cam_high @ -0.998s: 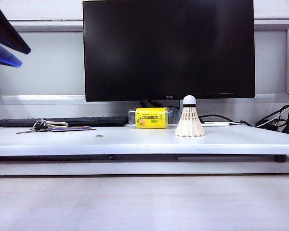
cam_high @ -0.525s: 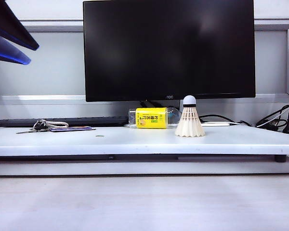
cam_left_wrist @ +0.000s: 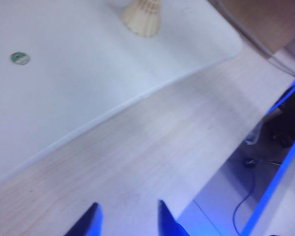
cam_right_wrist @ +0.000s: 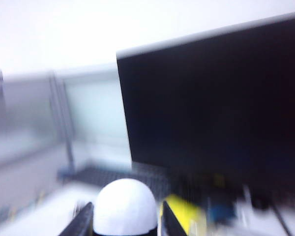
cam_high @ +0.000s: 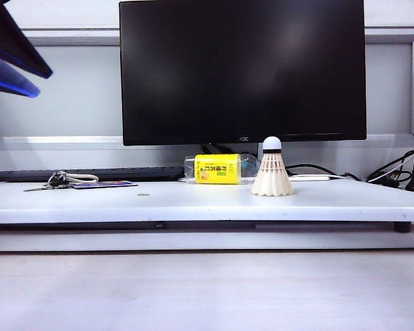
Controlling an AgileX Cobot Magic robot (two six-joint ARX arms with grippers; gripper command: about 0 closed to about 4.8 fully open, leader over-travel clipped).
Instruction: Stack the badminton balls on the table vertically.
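One badminton ball (cam_high: 271,172) stands upright on the white table (cam_high: 193,203), cork tip up, just right of centre. The left wrist view catches its skirt (cam_left_wrist: 143,17) on the table (cam_left_wrist: 88,73). My left gripper (cam_high: 45,81) hangs high at the far left, open and empty; in its wrist view it (cam_left_wrist: 128,204) hovers over the lower wood-grain surface. My right gripper (cam_right_wrist: 125,212) is out of the exterior view. It is shut on a second badminton ball, whose white cork tip (cam_right_wrist: 125,201) sits between the two fingers; the skirt is hidden.
A black monitor (cam_high: 241,69) stands behind the table. A yellow-labelled bottle (cam_high: 216,169) lies left of the standing shuttlecock. Keys (cam_high: 58,181), a flat dark card (cam_high: 103,184) and a coin (cam_high: 143,195) lie at the left. Cables (cam_high: 393,176) trail at the right.
The left gripper's fingers have edged slightly rightward at the top left. The shuttlecock on the table has not moved.
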